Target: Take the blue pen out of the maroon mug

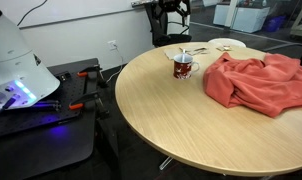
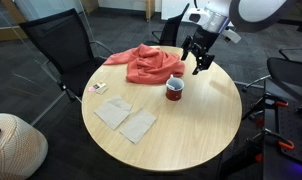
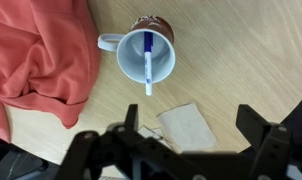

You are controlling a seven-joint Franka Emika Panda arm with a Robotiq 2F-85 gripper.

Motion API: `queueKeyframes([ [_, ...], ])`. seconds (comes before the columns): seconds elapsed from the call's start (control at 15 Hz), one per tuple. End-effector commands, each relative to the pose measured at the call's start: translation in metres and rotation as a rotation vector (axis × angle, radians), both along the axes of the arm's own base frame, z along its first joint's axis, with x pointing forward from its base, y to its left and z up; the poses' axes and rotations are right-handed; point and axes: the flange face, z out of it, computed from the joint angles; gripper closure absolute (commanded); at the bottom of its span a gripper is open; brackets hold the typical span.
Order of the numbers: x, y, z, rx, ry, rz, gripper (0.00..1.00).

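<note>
Above the round wooden table point(image 2: 196, 140), the gripper point(image 2: 197, 66) is being held over the maroon mug point(image 2: 175, 90), with its jaws spread wide apart and nothing between them. The blue pen point(image 3: 148, 58) is being kept inside the mug, leaning on the rim, with its white-tipped end poking out past the rim on the side nearest the napkin point(image 3: 191, 125). The step is being judged as the approach: the pen is not yet being gripped.

To do it well, the jaws are best being centred on the exposed end and closed across the shaft, not along it. The descent should be kept off the mug rim and handle. The pull is best being made along the pen's lean, slowly, so the mug is not being tipped or dragged. The red cloth point(image 3: 36, 60) is lying just beside the handle and should be avoided.
</note>
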Motion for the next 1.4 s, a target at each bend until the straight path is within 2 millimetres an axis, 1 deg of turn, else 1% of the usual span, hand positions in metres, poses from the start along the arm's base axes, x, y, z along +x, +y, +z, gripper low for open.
queueKeyframes([
  [0.0,0.014,-0.001,-0.021,-0.018,-0.013,-0.016,0.00],
  [0.27,0.025,-0.007,-0.044,-0.019,0.015,-0.029,0.00],
  [0.33,0.029,-0.009,-0.048,-0.016,0.024,-0.027,0.06],
  [0.47,0.036,-0.012,-0.056,-0.008,0.035,-0.035,0.22],
  [0.53,0.039,-0.014,-0.060,-0.004,0.040,-0.039,0.23],
  [0.67,0.045,-0.017,-0.068,0.004,0.052,-0.044,0.35],
  [0.8,0.051,-0.020,-0.075,0.011,0.064,-0.050,0.44],
  [0.87,0.053,-0.022,-0.078,0.013,0.067,-0.052,0.42],
  [0.93,0.054,-0.023,-0.082,0.016,0.074,-0.055,0.45],
  [1.0,0.056,-0.024,-0.086,0.018,0.080,-0.055,0.46],
  [1.07,0.058,-0.025,-0.090,0.017,0.084,-0.057,0.50],
  [1.13,0.059,-0.026,-0.094,0.018,0.089,-0.057,0.48],
  [1.2,0.061,-0.026,-0.097,0.018,0.094,-0.058,0.52],
  [1.27,0.062,-0.026,-0.101,0.020,0.101,-0.058,0.51],
  [1.33,0.064,-0.026,-0.104,0.021,0.103,-0.055,0.55],
])
